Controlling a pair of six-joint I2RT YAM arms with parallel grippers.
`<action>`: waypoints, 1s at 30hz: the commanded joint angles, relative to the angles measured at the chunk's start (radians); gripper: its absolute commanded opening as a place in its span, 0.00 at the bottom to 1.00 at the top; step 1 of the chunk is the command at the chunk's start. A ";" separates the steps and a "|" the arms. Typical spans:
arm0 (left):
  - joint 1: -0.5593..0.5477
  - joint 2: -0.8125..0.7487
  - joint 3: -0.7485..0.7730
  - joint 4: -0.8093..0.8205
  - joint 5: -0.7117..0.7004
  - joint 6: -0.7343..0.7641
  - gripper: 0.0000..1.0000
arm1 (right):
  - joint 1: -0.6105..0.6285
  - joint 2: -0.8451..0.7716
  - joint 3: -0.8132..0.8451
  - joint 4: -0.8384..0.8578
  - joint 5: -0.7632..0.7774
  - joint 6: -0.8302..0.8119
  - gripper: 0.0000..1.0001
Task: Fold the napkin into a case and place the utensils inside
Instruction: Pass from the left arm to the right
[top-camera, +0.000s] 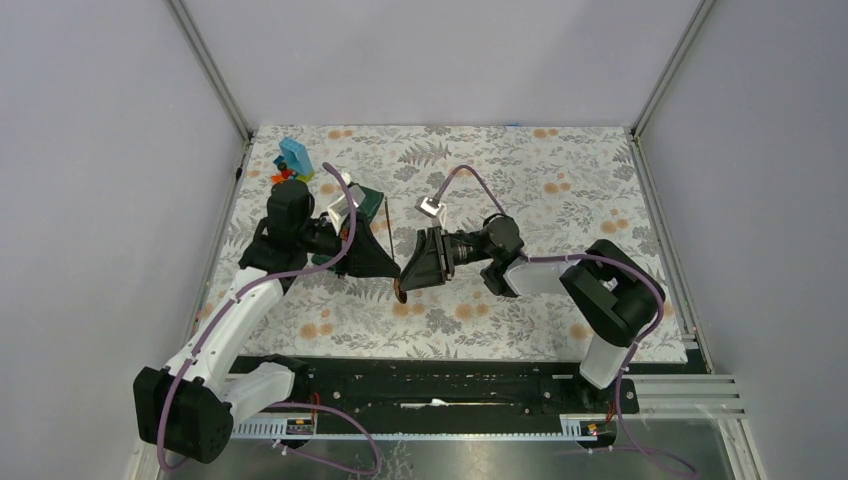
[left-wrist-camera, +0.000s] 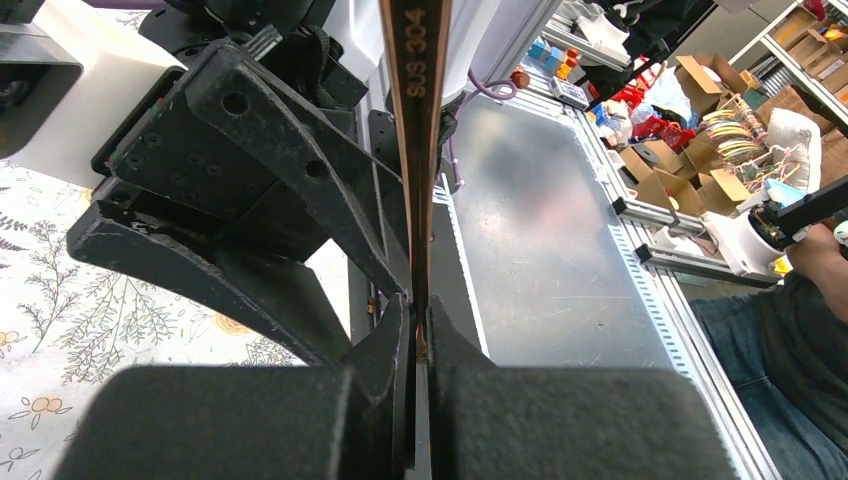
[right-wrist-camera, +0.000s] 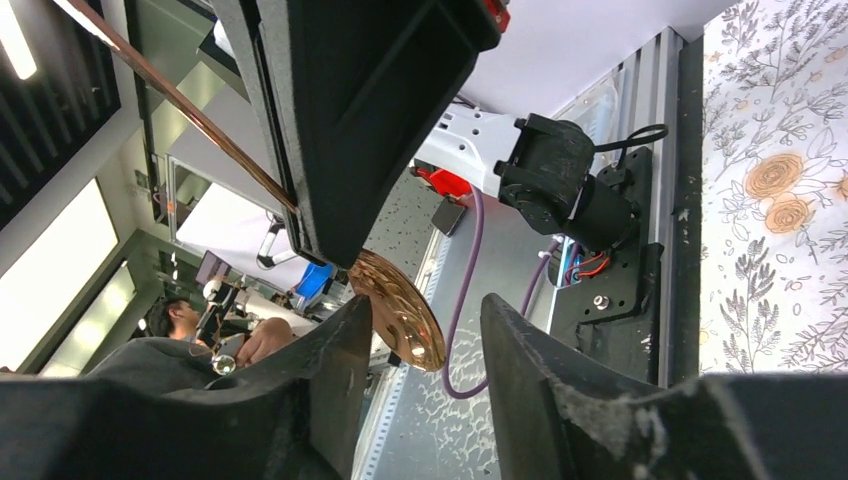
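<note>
Two fingers (left-wrist-camera: 250, 425) of the left gripper (left-wrist-camera: 420, 345) are pressed together on the flat handle of a utensil (left-wrist-camera: 415, 150), a slim copper-tinted metal spoon. They pinch it edge-on, so the handle rises straight out from between them in the left wrist view. In the top view the spoon hangs off the table. Its handle slants up past the left wrist, and its round bowl (right-wrist-camera: 400, 310) is at the low end, just beyond the left fingertips. The right gripper (right-wrist-camera: 428, 335) faces the left one tip to tip, and its jaws are spread with a clear gap. The bowl sits right at the mouth of that gap, close to one fingertip (right-wrist-camera: 340, 345). The pictures do not show whether the metal touches that finger, and the other finger stands clear of it. Behind the left wrist lies the napkin (top-camera: 372, 194). Only a small dark green patch shows on the floral table covering (top-camera: 560, 180), well apart from the spoon's bowl, and its folded shape cannot be made out. Further back, near the far left corner, a stack of colourful toy blocks (top-camera: 294, 158) stands on the covering.
</note>
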 joint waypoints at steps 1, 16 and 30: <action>-0.006 0.004 0.046 0.043 0.019 0.041 0.00 | 0.036 -0.014 0.043 0.145 -0.021 0.016 0.48; -0.005 0.002 0.048 0.054 0.024 0.066 0.00 | 0.059 -0.054 -0.047 0.139 0.051 -0.015 0.41; -0.007 -0.018 0.046 0.042 -0.009 0.026 0.12 | 0.049 -0.069 -0.028 0.124 0.047 0.009 0.00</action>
